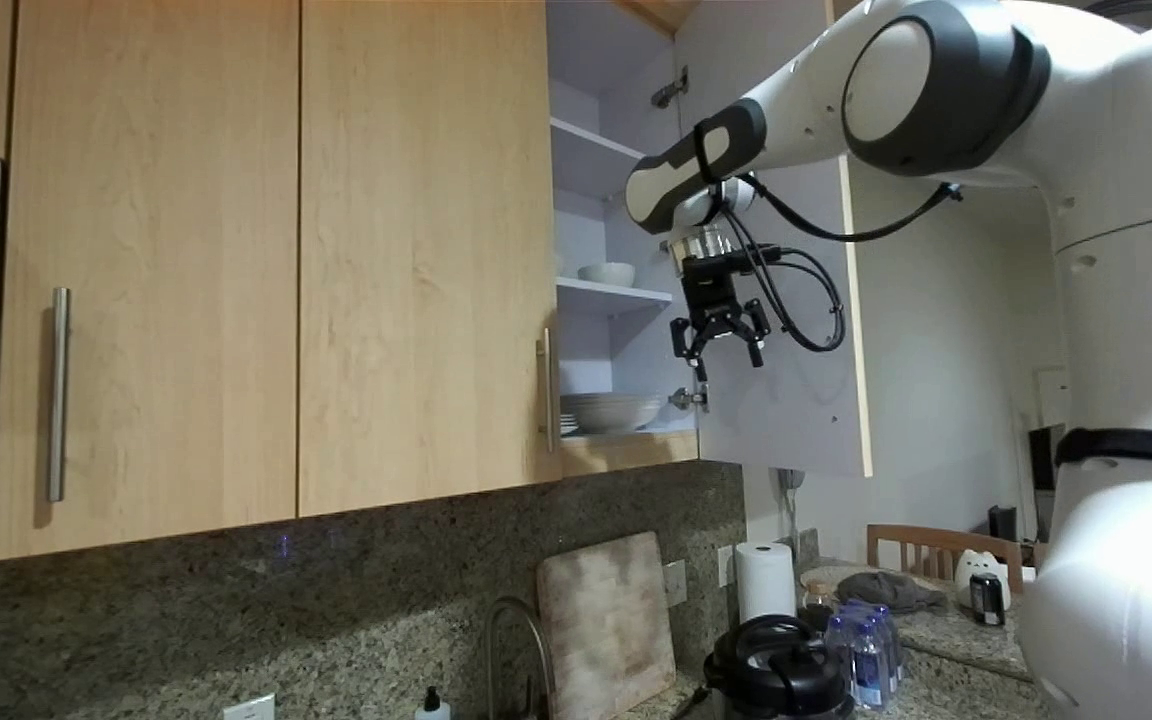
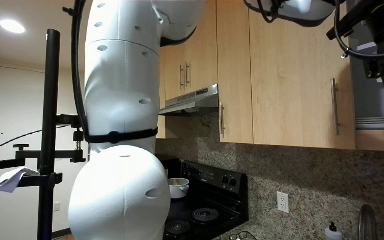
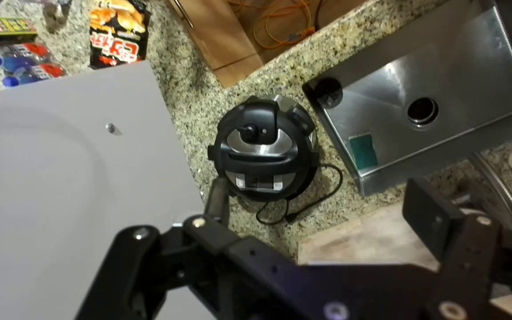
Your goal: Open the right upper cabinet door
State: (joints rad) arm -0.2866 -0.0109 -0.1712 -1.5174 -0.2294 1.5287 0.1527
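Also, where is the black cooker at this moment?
In the wrist view, the black cooker sits on the counter, between the open cabinet door at left and the sink at right.

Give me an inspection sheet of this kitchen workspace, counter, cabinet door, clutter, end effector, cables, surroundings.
Surface: speckled stone counter, partly covered.
Job's things: right upper cabinet door standing open; white dishes inside.
Clutter: black-lidded cooker, snack bag and blue-capped bottles on the counter.
End effector: open; nothing seen in its grip.
Cables: black cable loop at the end effector; black cord beside the cooker; orange cord past the counter's edge.
Surroundings: steel sink; black stove with a white pot.
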